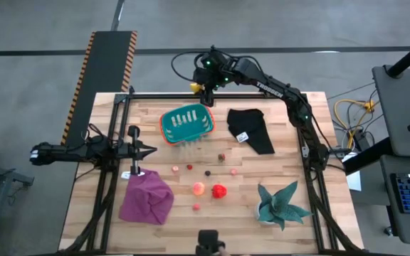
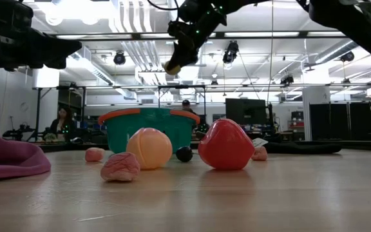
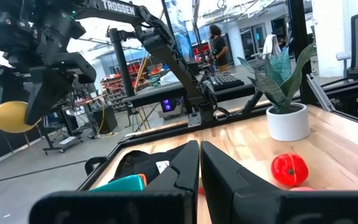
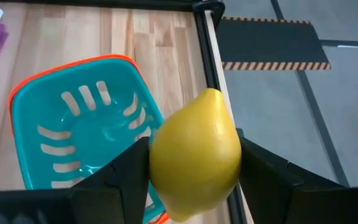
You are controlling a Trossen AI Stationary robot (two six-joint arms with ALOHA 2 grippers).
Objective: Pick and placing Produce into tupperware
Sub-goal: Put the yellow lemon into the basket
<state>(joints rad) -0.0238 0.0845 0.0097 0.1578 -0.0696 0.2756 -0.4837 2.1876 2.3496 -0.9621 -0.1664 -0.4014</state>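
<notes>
My right gripper (image 1: pixel 202 87) hangs high over the table's far edge, just beyond the tupperware's far rim, shut on a yellow toy lemon (image 4: pixel 194 158). The tupperware (image 1: pixel 187 123), teal with an orange rim and pale slots, rests on its bottom on the wood and holds nothing. Other produce lies nearer: a red piece (image 1: pixel 219 190), an orange one (image 1: pixel 199 188), small pink (image 1: pixel 175 168), red (image 1: pixel 233 171) and dark (image 1: pixel 208 173) pieces. My left gripper (image 1: pixel 148 151) waits shut, to the left of the produce. My right gripper pinches the lemon between its two fingers, one finger (image 4: pixel 126 169) on each side of the fruit's middle (image 4: pixel 160 163). The fingers come from above, pointing down. The lemon is lifted clear, high above the table, its pointed end (image 2: pixel 170 67) sticking out sideways from the fingers.
A black cloth (image 1: pixel 251 130) lies right of the tupperware and a purple cloth (image 1: pixel 146 198) at the near left. A teal spiky plant in a white pot (image 1: pixel 282 205) stands at the near right. A black rail (image 4: pixel 205 56) runs along the far edge. People show in the room beyond.
</notes>
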